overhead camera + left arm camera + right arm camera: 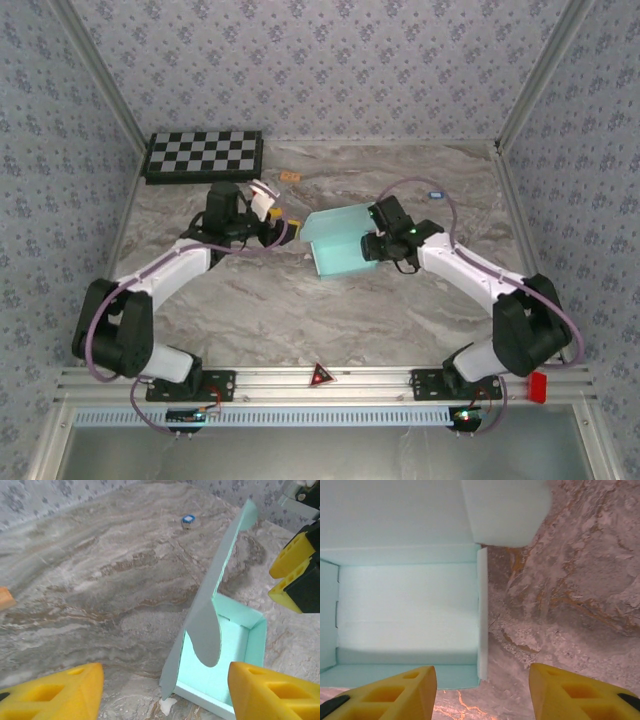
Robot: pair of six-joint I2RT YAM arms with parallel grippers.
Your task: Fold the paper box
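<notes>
Yellow fingers (395,692) of two grippers gape, holding nothing. One paper box (338,245) sits just ahead of the left gripper (165,682) and right gripper (481,674), between them; one checkerboard (205,155) lies beyond the left.

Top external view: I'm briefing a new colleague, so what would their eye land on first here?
The pale aqua paper box at mid-table, half formed with one flap raised, stands out against the marbled table. The left gripper and right gripper flank it, one on each side, both open. A black-and-white checkerboard lies in the far left corner.
</notes>
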